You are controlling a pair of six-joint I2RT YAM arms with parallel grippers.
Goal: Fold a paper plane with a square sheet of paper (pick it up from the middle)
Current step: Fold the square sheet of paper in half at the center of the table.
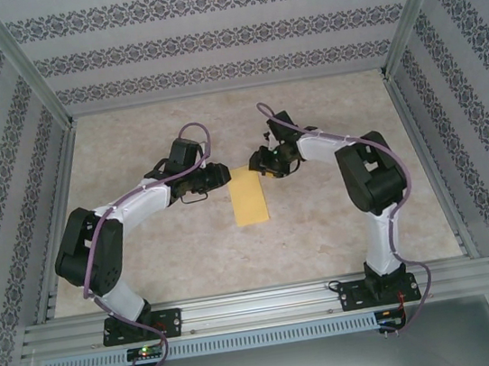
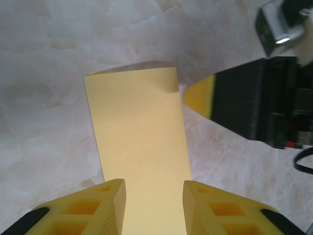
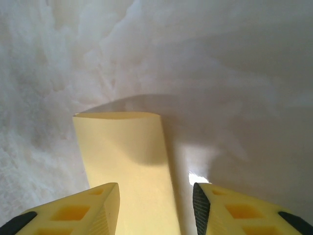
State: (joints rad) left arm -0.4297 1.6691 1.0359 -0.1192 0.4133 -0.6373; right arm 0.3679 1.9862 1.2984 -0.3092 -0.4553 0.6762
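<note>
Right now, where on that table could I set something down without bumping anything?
It is crowded in the middle, where the left hand and right hand flank the far end of the yellow paper. The widest bare stretch of table lies beyond them, up to the back wall. Another lies nearer, between the paper and the metal rail.
</note>
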